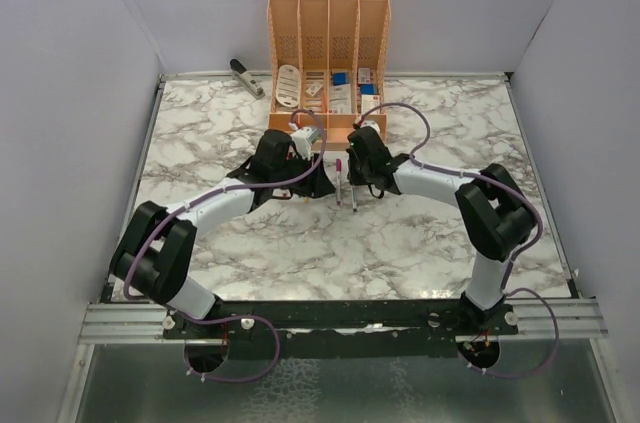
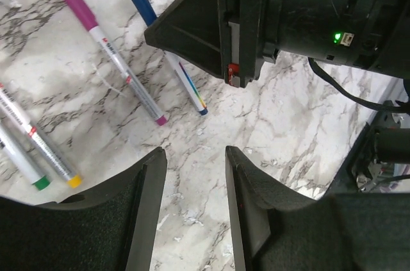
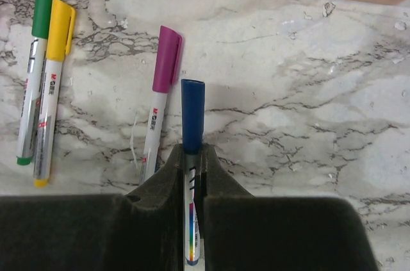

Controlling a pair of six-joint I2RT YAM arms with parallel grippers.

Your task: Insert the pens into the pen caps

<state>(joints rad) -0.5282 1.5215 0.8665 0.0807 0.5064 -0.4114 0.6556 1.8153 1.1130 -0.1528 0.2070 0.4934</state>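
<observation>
Your right hand (image 3: 191, 172) is clenched on the blue-capped pen (image 3: 193, 111) — its fingers pinch the white barrel just below the cap, and the pen lies along the marble worktop (image 3: 307, 104). The purple-capped pen (image 3: 165, 66) lies just beside it, nearly parallel. Further off, the yellow-capped pen (image 3: 56, 34) and the green-capped pen (image 3: 45, 2) lie side by side, touching. Your left hand (image 2: 195, 162) is released — fingers spread with nothing between them, hovering close to the right hand over bare marble.
</observation>
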